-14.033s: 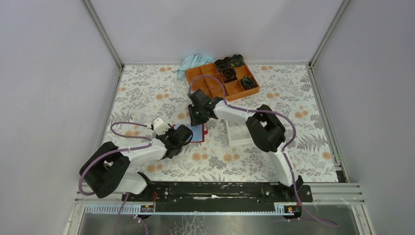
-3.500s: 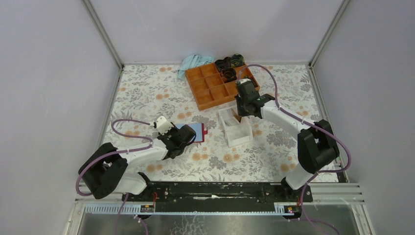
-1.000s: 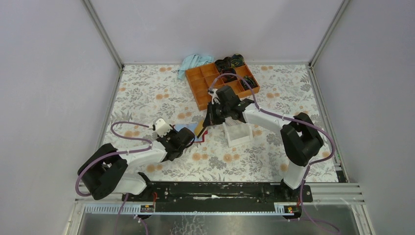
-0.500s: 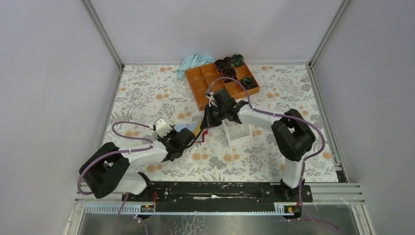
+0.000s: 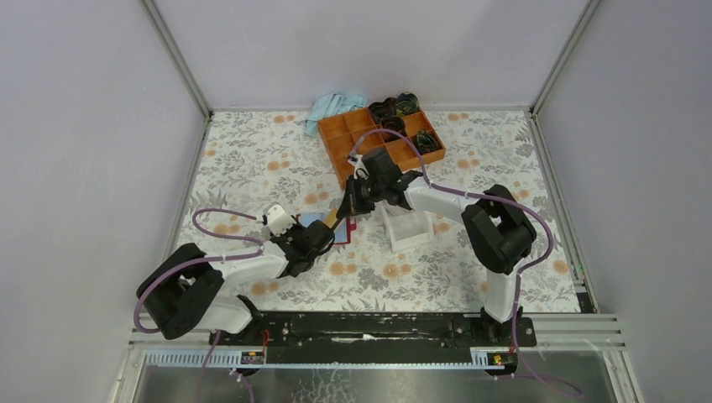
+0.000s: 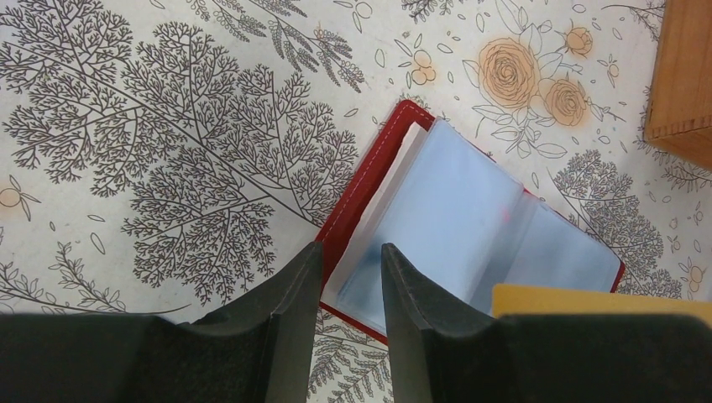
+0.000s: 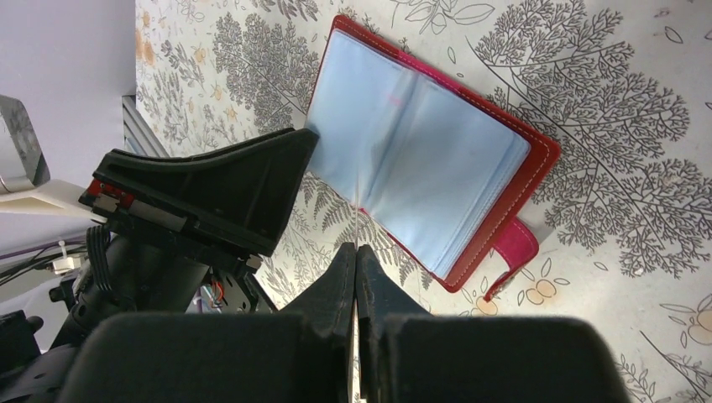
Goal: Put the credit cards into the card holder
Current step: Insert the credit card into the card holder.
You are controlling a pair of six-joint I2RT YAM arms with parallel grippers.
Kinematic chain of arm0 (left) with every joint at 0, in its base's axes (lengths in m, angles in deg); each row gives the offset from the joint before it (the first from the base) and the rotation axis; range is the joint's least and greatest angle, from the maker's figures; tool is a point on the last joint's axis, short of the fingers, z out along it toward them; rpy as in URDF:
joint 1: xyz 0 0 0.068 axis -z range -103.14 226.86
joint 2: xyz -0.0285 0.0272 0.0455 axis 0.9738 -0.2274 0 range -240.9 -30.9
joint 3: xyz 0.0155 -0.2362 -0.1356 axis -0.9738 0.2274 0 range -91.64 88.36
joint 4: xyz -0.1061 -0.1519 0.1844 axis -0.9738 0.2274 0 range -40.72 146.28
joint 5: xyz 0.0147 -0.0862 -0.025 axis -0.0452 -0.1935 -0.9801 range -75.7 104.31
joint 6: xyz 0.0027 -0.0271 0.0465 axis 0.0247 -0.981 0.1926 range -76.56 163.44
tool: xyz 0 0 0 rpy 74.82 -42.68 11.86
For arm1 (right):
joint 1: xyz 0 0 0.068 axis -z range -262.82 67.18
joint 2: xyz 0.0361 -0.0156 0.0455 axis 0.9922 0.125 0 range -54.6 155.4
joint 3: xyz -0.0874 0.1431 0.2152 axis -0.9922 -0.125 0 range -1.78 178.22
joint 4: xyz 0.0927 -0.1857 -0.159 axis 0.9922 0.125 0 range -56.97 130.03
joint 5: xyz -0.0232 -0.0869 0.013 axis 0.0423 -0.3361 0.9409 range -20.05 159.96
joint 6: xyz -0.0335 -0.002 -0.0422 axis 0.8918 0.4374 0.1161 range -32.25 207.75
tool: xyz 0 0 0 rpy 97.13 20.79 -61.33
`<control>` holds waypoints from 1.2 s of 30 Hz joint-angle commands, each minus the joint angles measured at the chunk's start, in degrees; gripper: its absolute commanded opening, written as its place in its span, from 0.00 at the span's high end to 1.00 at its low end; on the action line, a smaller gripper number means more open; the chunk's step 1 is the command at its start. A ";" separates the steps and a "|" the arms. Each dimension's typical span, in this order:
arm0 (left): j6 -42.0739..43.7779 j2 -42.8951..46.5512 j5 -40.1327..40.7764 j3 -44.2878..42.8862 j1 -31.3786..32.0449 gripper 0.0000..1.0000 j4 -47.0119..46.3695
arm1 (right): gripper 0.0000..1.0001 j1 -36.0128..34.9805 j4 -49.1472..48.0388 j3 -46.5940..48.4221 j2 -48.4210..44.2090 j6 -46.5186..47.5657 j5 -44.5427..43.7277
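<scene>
The dark-red card holder (image 5: 344,230) lies open on the table, its pale clear pockets facing up (image 6: 470,210) (image 7: 420,143). My left gripper (image 5: 316,236) (image 6: 348,250) is part open, with the holder's near-left corner between its fingertips. My right gripper (image 5: 353,201) (image 7: 356,248) is shut on a tan-gold credit card (image 5: 337,217). The card slants down, its free edge over the holder's pockets near the middle fold. It shows edge-on as a thin line in the right wrist view (image 7: 358,210) and as a yellow strip in the left wrist view (image 6: 588,300). No other loose card is visible.
A whitish clear box (image 5: 410,227) stands just right of the holder, under my right forearm. An orange compartment tray (image 5: 369,143) (image 6: 684,75) with dark items sits behind. A light blue cloth (image 5: 331,105) lies at the back. Grey walls close in the table.
My right gripper went from the clear box to the holder with the tan-gold card. In the last second it moved a little left and lowered the card over the pockets. The left arm stayed put.
</scene>
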 commanded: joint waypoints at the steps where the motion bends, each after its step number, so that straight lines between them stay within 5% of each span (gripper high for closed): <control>1: -0.64 -0.27 2.11 0.51 0.27 0.61 -2.12 | 1.00 -0.62 -1.55 2.61 1.12 -0.34 1.98; 36: -1.12 0.67 2.75 0.72 0.16 0.60 -1.02 | 1.00 -0.77 -2.35 0.49 3.11 0.32 1.80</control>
